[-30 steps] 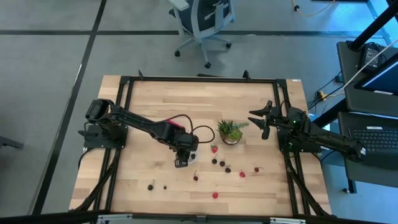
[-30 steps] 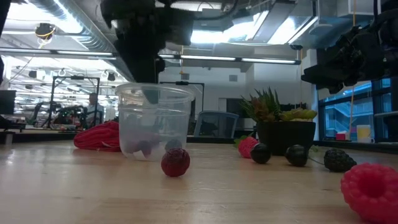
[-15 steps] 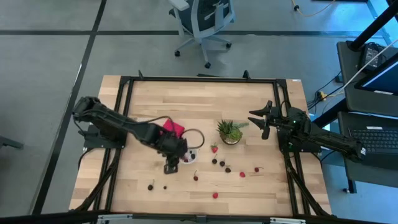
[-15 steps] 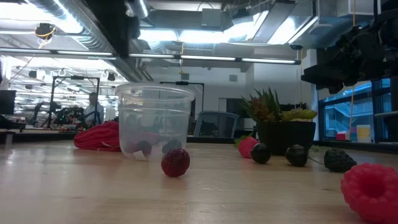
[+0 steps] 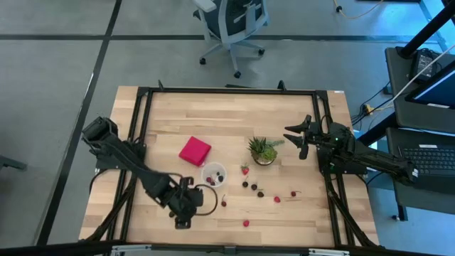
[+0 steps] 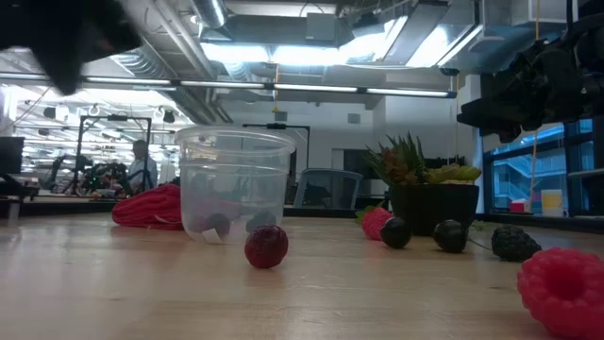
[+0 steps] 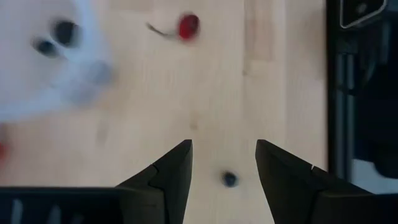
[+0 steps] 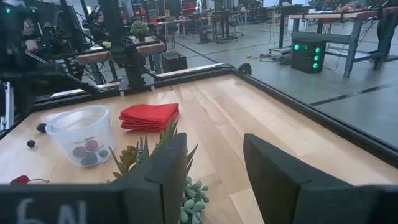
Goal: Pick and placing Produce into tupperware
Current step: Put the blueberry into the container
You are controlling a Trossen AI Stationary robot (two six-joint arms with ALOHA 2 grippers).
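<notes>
Bright, even overhead light fills the workspace; ceiling strips [image 6: 311,88] glare in the low view (window at right glows blue), while the left wrist view is motion-blurred.

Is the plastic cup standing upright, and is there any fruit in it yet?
Upright and partly filled. The cup stands on its base with its open rim up, and a few dark berries lie at its bottom.

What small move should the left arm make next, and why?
Probably lower the left gripper onto the small dark berry and close. Its fingers are open and empty, and the berry lies between them on the table, outside the tupperware.
</notes>
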